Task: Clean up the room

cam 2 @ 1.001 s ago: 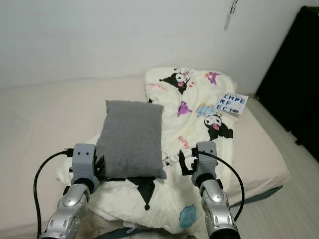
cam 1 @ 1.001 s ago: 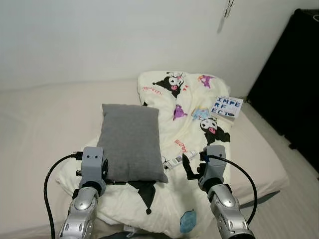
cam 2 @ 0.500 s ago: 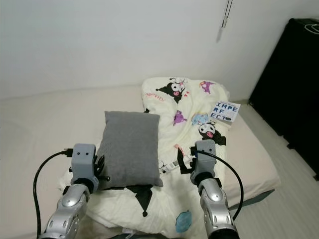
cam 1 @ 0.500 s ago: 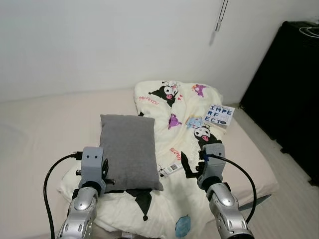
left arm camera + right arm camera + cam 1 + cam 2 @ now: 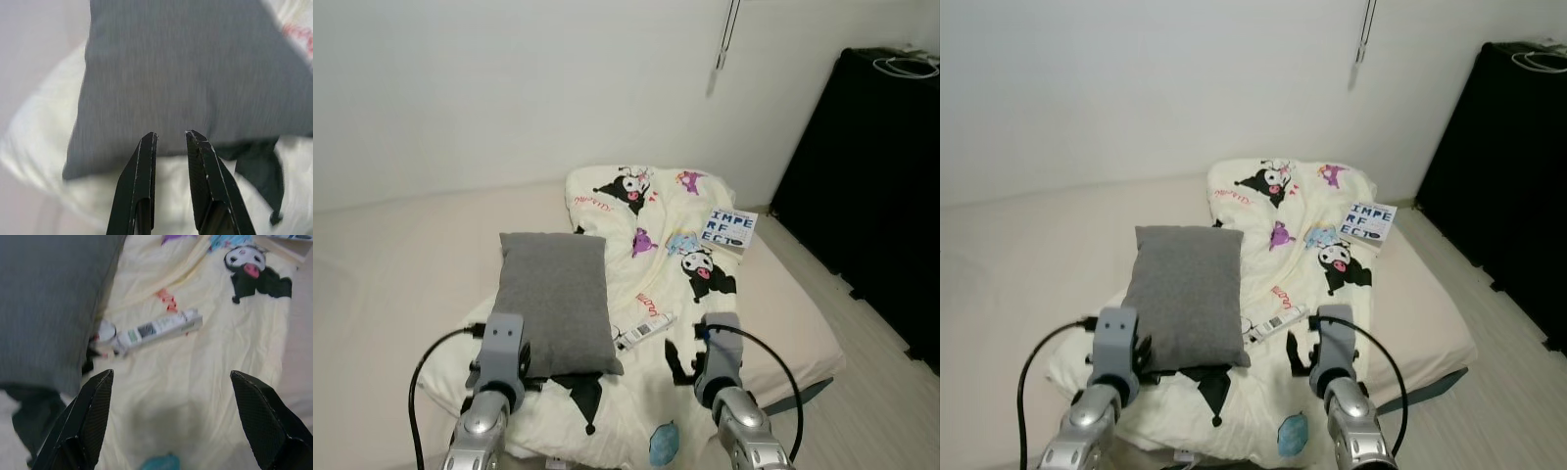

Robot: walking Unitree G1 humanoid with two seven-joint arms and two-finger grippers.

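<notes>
One grey pillow (image 5: pixel 556 299), one book (image 5: pixel 728 230), one tube (image 5: pixel 154 329).

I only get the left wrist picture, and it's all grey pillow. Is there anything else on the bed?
Observer: Yes, a white tube lies on the cartoon blanket, right beside the grey pillow.
Operator: Anything more to tidy?
Observer: A book with big blue letters rests at the blanket's far edge, on the robot's right.
Operator: What's the other hand doing?
Observer: The right gripper is wide open, hovering above the blanket near the tube, holding nothing.
</notes>
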